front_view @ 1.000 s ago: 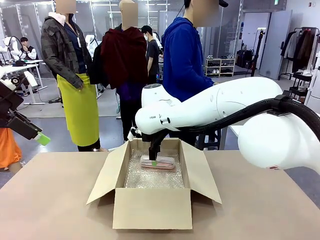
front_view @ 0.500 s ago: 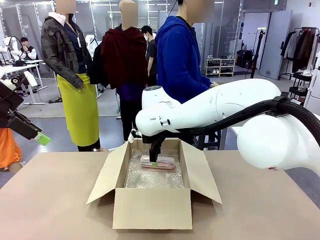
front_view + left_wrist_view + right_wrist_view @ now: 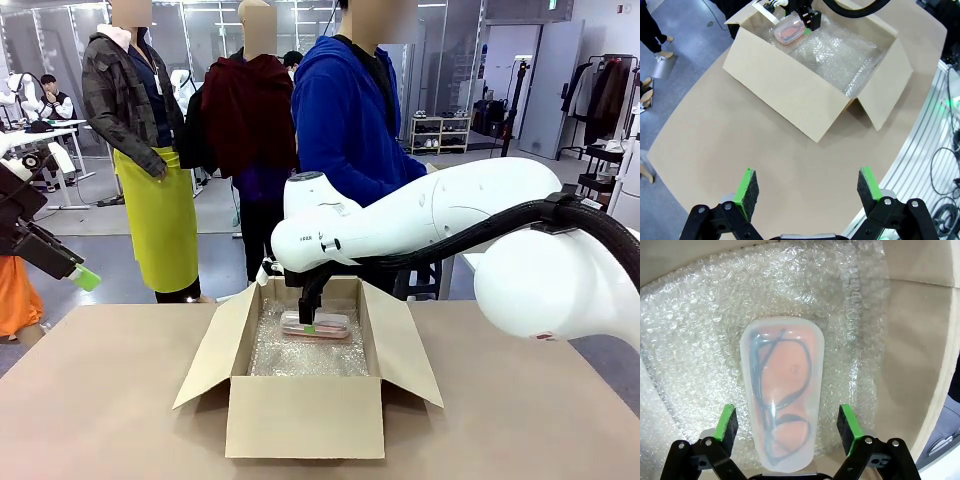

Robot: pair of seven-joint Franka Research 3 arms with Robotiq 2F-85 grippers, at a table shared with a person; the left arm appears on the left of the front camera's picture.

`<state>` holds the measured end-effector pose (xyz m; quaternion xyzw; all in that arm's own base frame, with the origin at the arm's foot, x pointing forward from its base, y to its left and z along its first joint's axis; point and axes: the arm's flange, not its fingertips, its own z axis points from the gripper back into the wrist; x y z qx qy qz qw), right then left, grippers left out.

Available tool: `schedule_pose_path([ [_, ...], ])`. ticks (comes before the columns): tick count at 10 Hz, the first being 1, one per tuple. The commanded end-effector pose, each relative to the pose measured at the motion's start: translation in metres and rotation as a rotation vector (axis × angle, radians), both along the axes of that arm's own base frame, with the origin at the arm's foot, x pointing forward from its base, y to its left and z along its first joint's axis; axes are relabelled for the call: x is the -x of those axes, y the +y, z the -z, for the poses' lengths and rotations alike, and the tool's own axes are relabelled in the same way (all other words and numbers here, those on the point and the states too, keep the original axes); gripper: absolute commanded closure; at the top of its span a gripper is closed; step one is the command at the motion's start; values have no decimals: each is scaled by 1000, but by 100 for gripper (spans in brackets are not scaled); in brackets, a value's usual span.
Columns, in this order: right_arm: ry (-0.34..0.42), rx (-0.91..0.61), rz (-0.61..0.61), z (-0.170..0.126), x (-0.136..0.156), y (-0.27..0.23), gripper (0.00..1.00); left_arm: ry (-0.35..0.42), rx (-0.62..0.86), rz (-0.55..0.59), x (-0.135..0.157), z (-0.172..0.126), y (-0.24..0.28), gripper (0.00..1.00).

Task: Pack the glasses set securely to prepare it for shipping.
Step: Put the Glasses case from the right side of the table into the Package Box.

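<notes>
A pale pink eyeglass case (image 3: 782, 390) with a translucent top and dark glasses inside lies on bubble wrap (image 3: 690, 315) in the open cardboard box (image 3: 305, 415). My right gripper (image 3: 787, 427) hangs over the case's near end, open, one green pad on each side and both clear of it. In the front view the case (image 3: 322, 324) rests toward the box's far side under the right gripper (image 3: 308, 318). High above the table's left side, my left gripper (image 3: 807, 187) is open and holds nothing. From there the box (image 3: 790, 95) and the case (image 3: 789, 31) lie far ahead.
The box's flaps (image 3: 205, 350) splay out to both sides. A person in a blue hoodie (image 3: 345, 120) stands at the far side behind the box. The brown tabletop (image 3: 100, 400) has free room around the box.
The person in blue has stepped to the left, nearer the box. Both arms and the pink case hold their places.
</notes>
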<state>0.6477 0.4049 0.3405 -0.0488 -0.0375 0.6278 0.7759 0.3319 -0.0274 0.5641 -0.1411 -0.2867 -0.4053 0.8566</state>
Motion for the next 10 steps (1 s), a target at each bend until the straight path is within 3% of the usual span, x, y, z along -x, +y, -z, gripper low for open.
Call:
schedule_pose_path([
  [1,-2,-1,-2,-1,1,2,0,-7,14,19,0,-2,2,0],
  [5,0,0,0,0,0,0,0,-7,14,19,0,-2,2,0],
  [7,-46,-65,20,-53,34,-19,0,-7,14,19,0,-2,2,0],
  [10,-103,-239,144,-90,75,-78,0,-7,14,19,0,-2,2,0],
])
